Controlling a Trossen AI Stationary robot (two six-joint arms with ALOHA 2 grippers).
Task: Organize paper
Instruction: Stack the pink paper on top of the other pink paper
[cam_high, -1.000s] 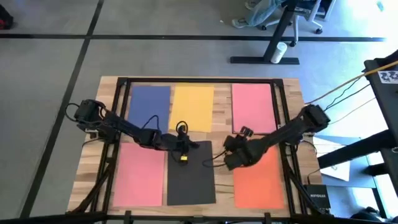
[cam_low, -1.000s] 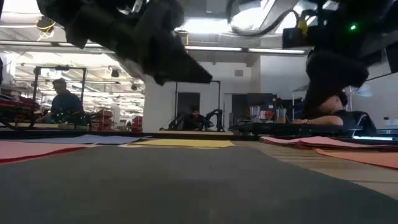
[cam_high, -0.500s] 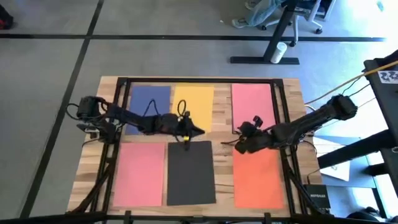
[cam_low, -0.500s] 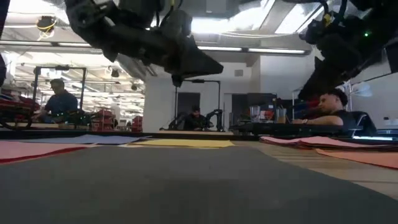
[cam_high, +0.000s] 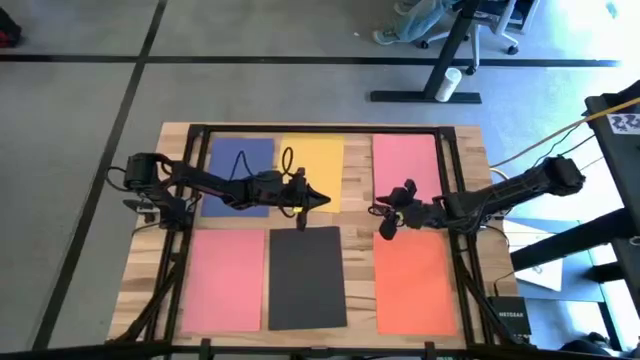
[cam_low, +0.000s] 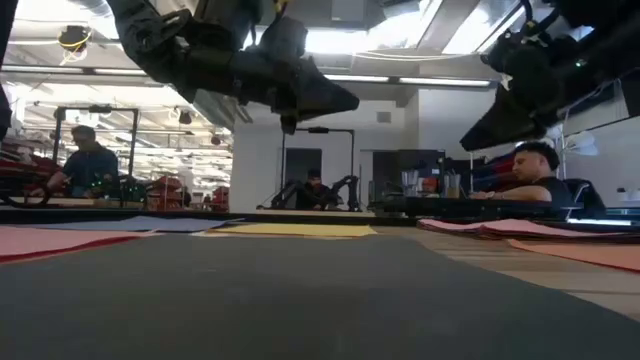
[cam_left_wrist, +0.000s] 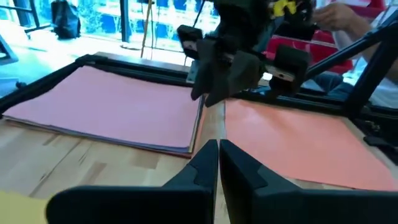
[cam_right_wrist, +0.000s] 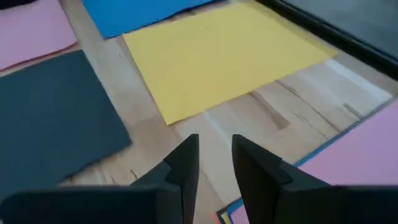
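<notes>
1. High view: hovering empty over bare table (cam_high: 352, 190), left gripper (cam_high: 318, 198) beside yellow sheet (cam_high: 312, 168), right gripper (cam_high: 382, 222) between pink stack (cam_high: 405, 160) and orange sheet (cam_high: 412, 285); probably choosing the next sheet.
2. Low view: showing dark sheet (cam_low: 300, 300) nearest; grippers cropped overhead.
3. Wrist views: left fingers nearly touching, right's slightly parted; stack's lower sheets showing at the edges.
</notes>
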